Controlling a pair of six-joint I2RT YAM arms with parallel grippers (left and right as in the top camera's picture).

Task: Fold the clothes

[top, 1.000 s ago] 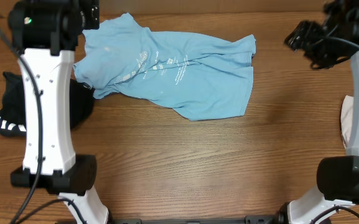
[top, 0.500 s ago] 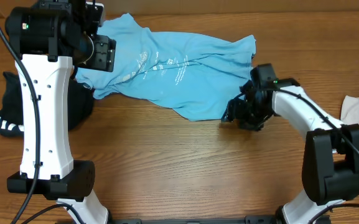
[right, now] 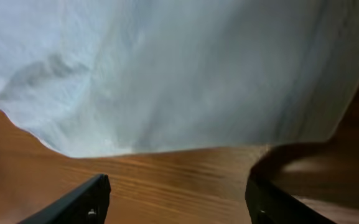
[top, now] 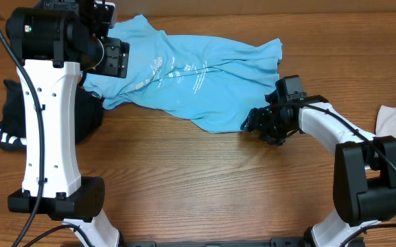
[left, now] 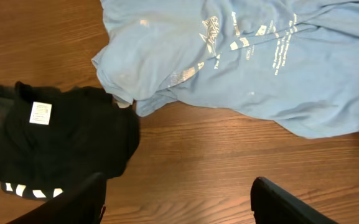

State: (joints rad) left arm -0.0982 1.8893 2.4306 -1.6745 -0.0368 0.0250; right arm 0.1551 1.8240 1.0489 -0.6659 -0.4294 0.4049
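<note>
A light blue T-shirt point(top: 198, 79) lies crumpled across the back middle of the wooden table; it also shows in the left wrist view point(left: 241, 56) and fills the top of the right wrist view point(right: 167, 68). My right gripper point(top: 256, 123) is open and empty, low over the table just right of the shirt's lower right edge point(right: 176, 199). My left gripper point(left: 179, 205) is open and empty, held high above the shirt's left end; in the overhead view it sits by the arm head point(top: 112, 58).
A black garment with white stripes point(top: 19, 120) lies at the left edge, also seen in the left wrist view point(left: 55, 143). More clothes, pale pink and blue point(top: 393, 120), lie at the right edge. Bare wood spans the front half.
My right arm came down from the back right corner to the shirt's lower right edge, then edged slightly left. My left gripper tilted down over the shirt's left end.
</note>
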